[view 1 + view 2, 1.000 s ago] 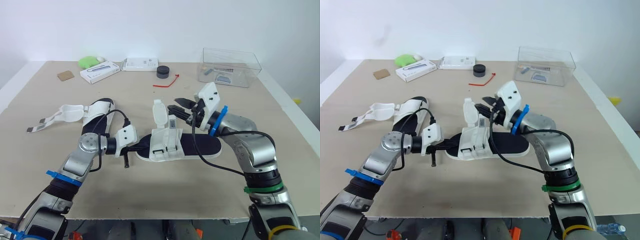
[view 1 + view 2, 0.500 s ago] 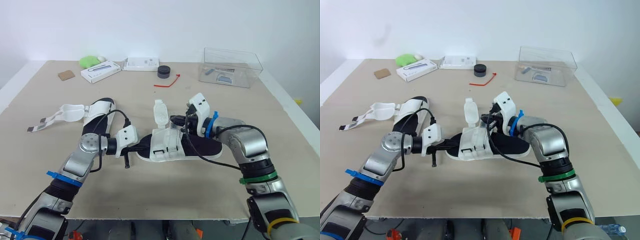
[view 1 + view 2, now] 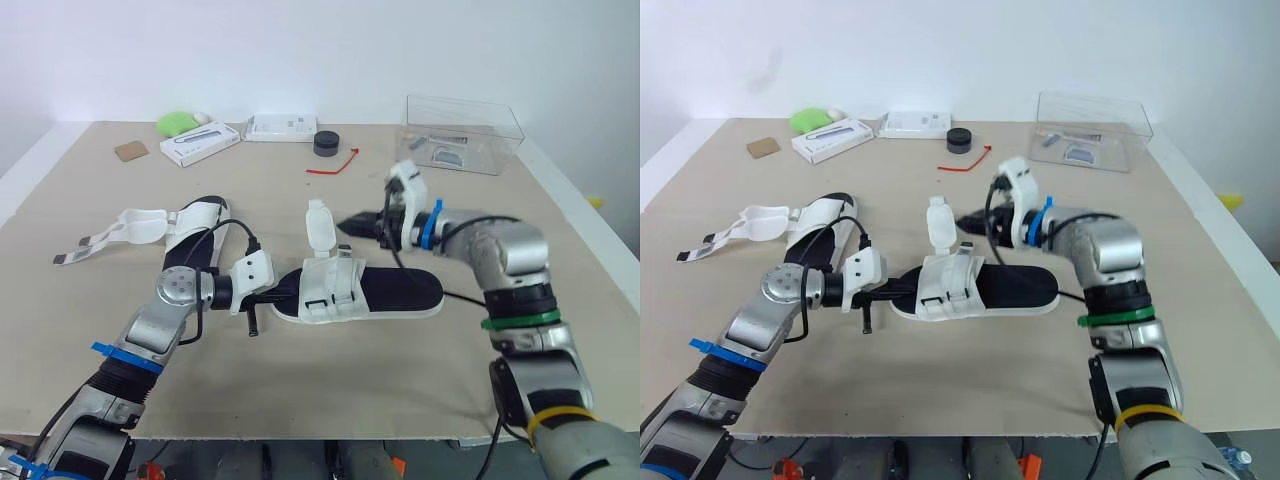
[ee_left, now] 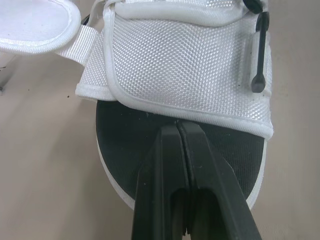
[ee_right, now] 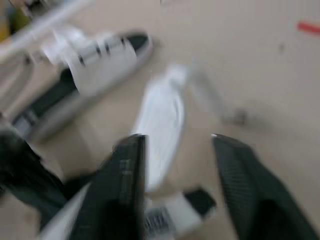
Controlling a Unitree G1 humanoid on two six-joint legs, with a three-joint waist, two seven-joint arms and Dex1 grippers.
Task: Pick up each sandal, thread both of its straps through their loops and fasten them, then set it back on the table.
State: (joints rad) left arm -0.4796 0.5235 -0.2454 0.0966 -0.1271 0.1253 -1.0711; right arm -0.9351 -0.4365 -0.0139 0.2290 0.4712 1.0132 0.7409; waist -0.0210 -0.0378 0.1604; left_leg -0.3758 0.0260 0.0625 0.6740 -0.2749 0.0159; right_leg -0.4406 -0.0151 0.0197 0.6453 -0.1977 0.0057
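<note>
One sandal (image 3: 385, 292), black-soled with white straps, lies flat mid-table. One strap flap (image 3: 319, 222) stands up behind its white upper (image 4: 190, 65). My left gripper (image 3: 281, 296) is shut and rests on top of the sole at the sandal's left end, as the left wrist view shows (image 4: 178, 127). To the right of the raised flap, my right gripper (image 3: 358, 221) hovers above the sandal, open and holding nothing; the flap (image 5: 161, 107) lies beyond its fingers (image 5: 125, 185). A second sandal (image 3: 196, 226) lies to the left with loose straps (image 3: 98, 240) spread on the table.
At the back stand a clear plastic box (image 3: 462, 133), a black round puck (image 3: 326, 143), a red tie (image 3: 333, 165), two white boxes (image 3: 200, 143) (image 3: 283, 127), a green object (image 3: 177, 123) and a brown card (image 3: 130, 151). The table's front edge is well below the sandal.
My right gripper dipped to the sandal's straps half a second ago, then rose and drew back, open. The left gripper and the sandal have stayed put.
</note>
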